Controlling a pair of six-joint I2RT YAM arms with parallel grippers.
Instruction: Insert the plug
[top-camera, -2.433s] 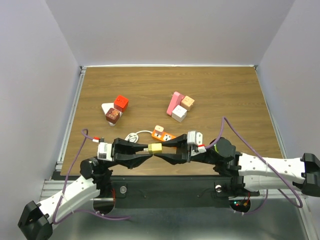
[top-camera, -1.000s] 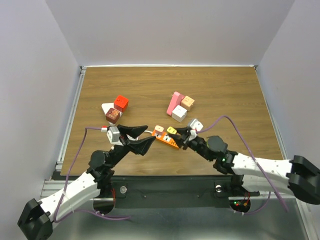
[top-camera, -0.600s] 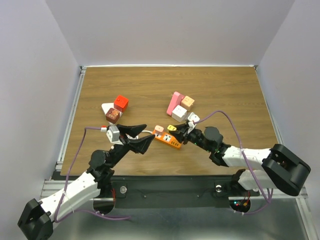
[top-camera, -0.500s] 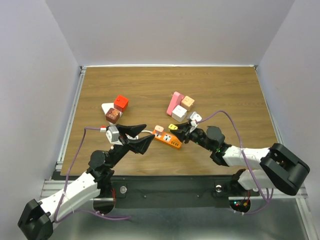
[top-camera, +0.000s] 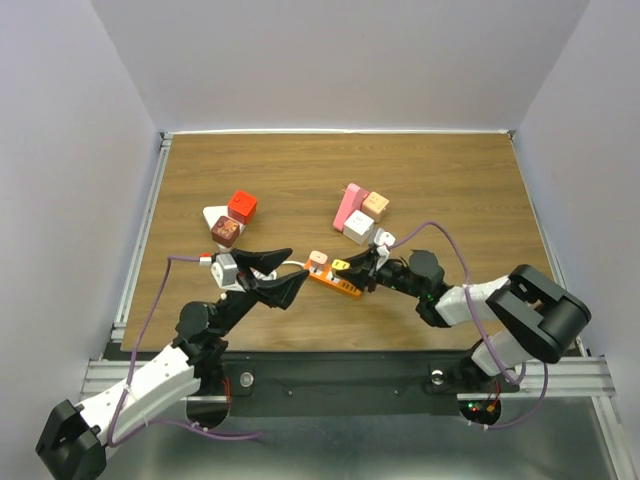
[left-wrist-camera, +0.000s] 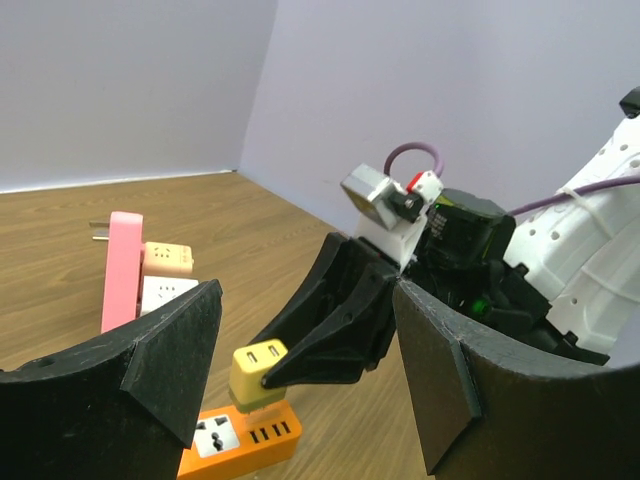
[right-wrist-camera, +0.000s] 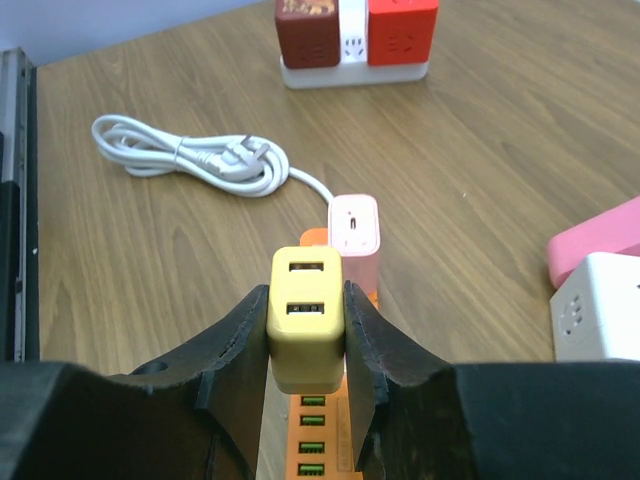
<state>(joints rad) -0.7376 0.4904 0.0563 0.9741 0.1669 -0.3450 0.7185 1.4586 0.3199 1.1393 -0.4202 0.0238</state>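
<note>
the right gripper (right-wrist-camera: 306, 300) pinches the small yellow cube-shaped plug (right-wrist-camera: 305, 335) by its sides at lower centre, probably so its underside can meet the orange plastic power strip (right-wrist-camera: 320, 445) just below. the left gripper (top-camera: 298, 266) hangs spread and empty near the strip's left end, perhaps to steady it.

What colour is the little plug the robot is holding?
Yellow. The plug shows best in the right wrist view.

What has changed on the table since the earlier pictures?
The left gripper let go of the yellow USB charger and moved forward, open. The right gripper, shut on it, carried it forward over the orange power strip. The other adapters stayed.
</note>
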